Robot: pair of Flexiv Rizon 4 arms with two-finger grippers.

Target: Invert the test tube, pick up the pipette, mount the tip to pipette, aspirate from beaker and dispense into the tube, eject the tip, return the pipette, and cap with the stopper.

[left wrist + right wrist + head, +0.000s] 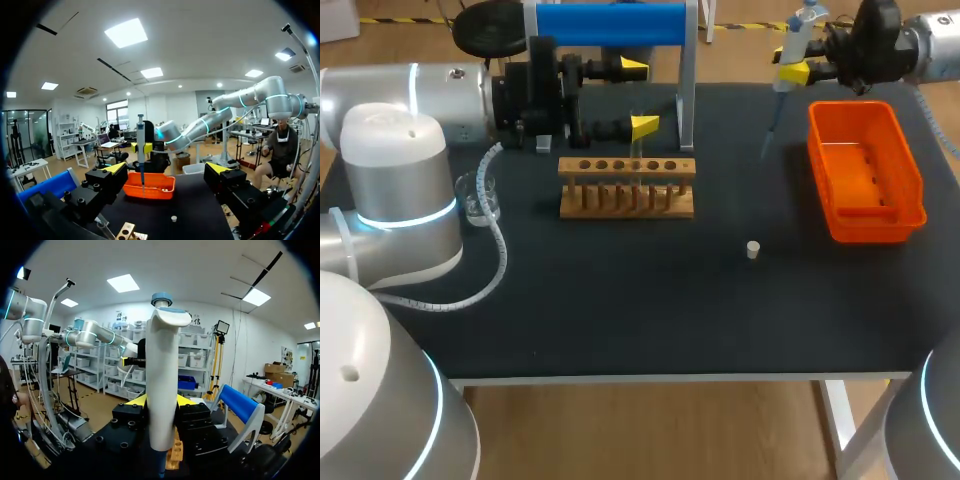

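Observation:
My right gripper (790,64) is shut on a white and blue pipette (794,45), held upright above the table's far right, beside the orange tray (910,180). Its thin lower end (767,140) points down. In the right wrist view the pipette (162,385) fills the gap between the yellow fingertips (136,400). My left gripper (638,97) stands open and holds nothing, above the wooden tube rack (627,200). A clear test tube (638,165) seems to stand in the rack. The small white stopper (753,249) lies on the mat. The glass beaker (480,198) sits at the left.
A blue pipette stand (610,24) rises behind the rack. In the left wrist view the orange tray (150,192) lies ahead of my left gripper (167,170), with the pipette (141,150) hanging over it and the stopper (173,218) nearer.

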